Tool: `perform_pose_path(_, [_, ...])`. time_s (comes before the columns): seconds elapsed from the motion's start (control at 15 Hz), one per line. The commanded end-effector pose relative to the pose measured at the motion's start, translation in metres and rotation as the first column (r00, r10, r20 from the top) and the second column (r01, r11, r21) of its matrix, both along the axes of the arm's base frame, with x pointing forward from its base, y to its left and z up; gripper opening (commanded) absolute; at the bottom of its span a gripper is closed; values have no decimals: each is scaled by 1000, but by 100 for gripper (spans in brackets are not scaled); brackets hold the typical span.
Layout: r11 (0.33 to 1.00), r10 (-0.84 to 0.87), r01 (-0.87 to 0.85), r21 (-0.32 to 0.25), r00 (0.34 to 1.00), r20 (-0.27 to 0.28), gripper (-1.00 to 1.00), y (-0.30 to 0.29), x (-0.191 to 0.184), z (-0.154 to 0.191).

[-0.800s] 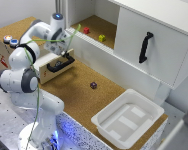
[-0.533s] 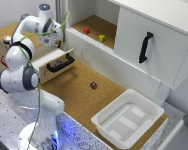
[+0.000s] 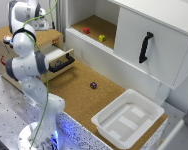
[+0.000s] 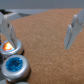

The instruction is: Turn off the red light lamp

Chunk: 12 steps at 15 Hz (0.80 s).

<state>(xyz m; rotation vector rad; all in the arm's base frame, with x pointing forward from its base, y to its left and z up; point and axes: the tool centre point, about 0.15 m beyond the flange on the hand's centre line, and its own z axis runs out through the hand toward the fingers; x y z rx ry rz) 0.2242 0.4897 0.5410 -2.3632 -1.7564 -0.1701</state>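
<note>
The red light lamp (image 4: 10, 47) glows orange-red in its pale rim on the brown box top, close beside one fingertip (image 4: 7, 29). A matching blue-topped lamp (image 4: 14, 65) sits right next to it. My gripper (image 4: 40, 32) is open, hovering over the bare top with nothing between its fingers. In the exterior view the red light lamp (image 3: 6, 39) sits at the left end of the wooden drawer box (image 3: 54, 37), and the blurred gripper (image 3: 39, 23) hangs just above that box top.
The box's drawer with a black handle (image 3: 62, 62) stands pulled out. A red cube (image 3: 86, 30) and a yellow cube (image 3: 101, 37) lie in the open cabinet. A small dark object (image 3: 93, 85) lies on the cork table, and a white tray (image 3: 126, 117) sits at the front right.
The arm has swung toward the exterior view's left and back, bringing the gripper from over the drawer to above the box top near the lamps.
</note>
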Motion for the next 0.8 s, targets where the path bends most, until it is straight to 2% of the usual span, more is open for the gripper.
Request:
perform_pose_path(0.0, [941, 106, -79, -329, 992, 64, 100, 89, -26, 15])
perform_pose_path(0.13, [939, 91, -39, -342, 986, 138, 100, 97, -33, 7])
perform_pose_path(0.27, [946, 78, -36, -321, 990, 117, 100, 103, -40, -2])
perform_pose_path(0.47, [968, 67, -53, -244, 997, 49, 100, 111, -47, -8])
perform_pose_path(0.53, [973, 87, -80, -215, 996, 20, -100, 113, -49, -8])
perform_pose_path(0.73, [974, 111, -106, -199, 994, 10, -100, 115, -52, -11])
